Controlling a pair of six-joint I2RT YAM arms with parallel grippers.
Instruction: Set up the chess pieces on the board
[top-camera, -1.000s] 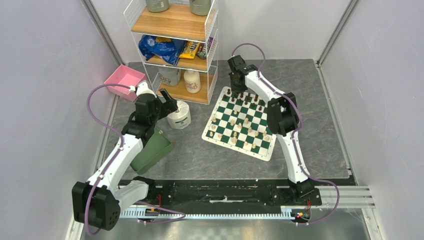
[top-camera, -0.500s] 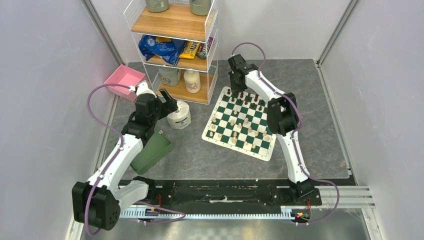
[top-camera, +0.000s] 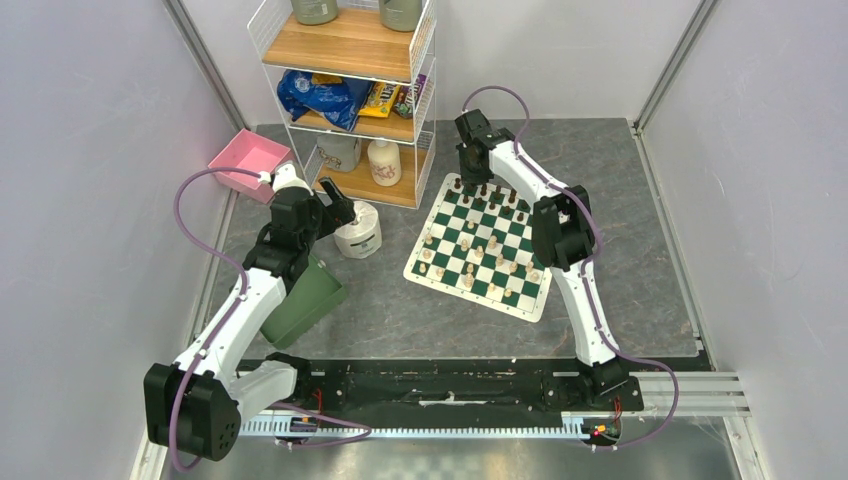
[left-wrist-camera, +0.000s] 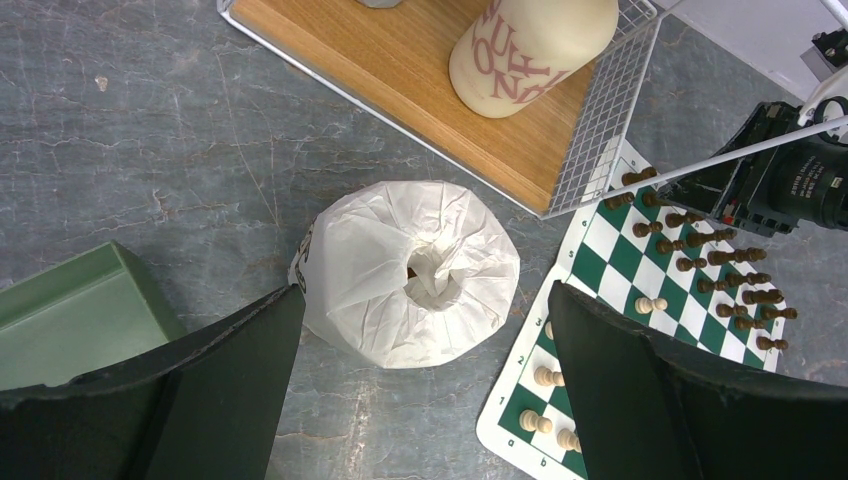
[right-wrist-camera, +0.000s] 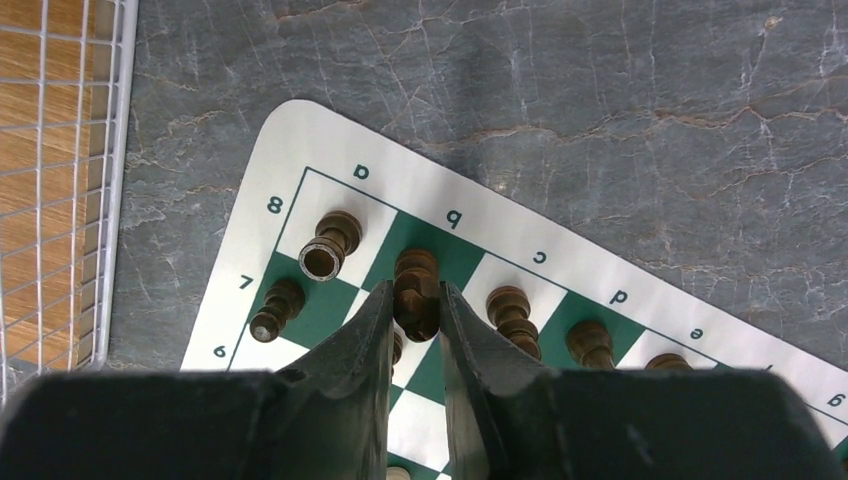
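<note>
The board (top-camera: 421, 270) lies right of centre, with dark brown chess pieces (top-camera: 497, 196) along its far rows and cream ones (top-camera: 494, 245) scattered nearer. My right gripper (top-camera: 470, 168) reaches down at the far left corner of the board (right-wrist-camera: 300, 140). In the right wrist view its jaws (right-wrist-camera: 415, 300) are shut on a dark brown piece (right-wrist-camera: 416, 283) standing on the b8 square. A dark rook (right-wrist-camera: 328, 245) stands on a8 and another dark piece (right-wrist-camera: 512, 310) on c8. My left gripper (top-camera: 340, 211) hangs open above a wrapped toilet roll (left-wrist-camera: 410, 270), holding nothing.
A wire shelf rack (top-camera: 350, 90) with wooden shelves stands at the back, close to the board's far left corner. A cream bottle (left-wrist-camera: 530, 45) sits on its lowest shelf. A green bin (top-camera: 305, 300) lies under my left arm. A pink box (top-camera: 248, 160) sits far left.
The right arm's elbow has shifted very slightly to the left, with the jaws still at the same dark piece. The left arm has not moved.
</note>
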